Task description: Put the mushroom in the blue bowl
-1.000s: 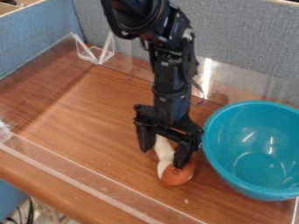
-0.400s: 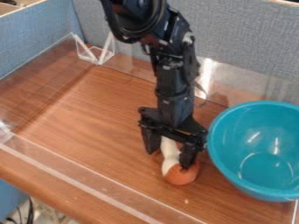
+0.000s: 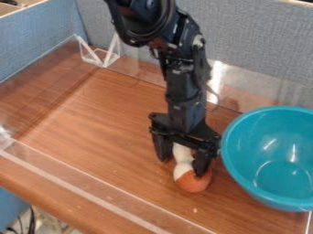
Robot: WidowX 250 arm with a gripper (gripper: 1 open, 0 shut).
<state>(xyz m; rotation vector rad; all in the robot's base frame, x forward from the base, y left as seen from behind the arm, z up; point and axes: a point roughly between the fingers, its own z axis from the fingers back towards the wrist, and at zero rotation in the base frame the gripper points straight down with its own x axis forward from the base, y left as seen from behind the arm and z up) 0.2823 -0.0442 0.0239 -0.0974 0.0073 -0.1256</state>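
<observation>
The mushroom (image 3: 188,175) lies on its side on the wooden table, reddish-brown cap toward the front edge and cream stem pointing back. My gripper (image 3: 184,161) hangs straight down over it, open, with its black fingers (image 3: 159,148) standing on either side of the stem. The blue bowl (image 3: 269,155) sits on the table directly to the right of the mushroom, upright and with nothing in it.
A clear acrylic rim (image 3: 73,178) runs along the table's front and left edges. Blue padded walls (image 3: 49,41) stand at the back and left. A clear plastic stand (image 3: 98,50) sits at the back left.
The gripper has shifted to the right and slightly lower around the mushroom. The mushroom and the bowl have both slid a little to the right.
</observation>
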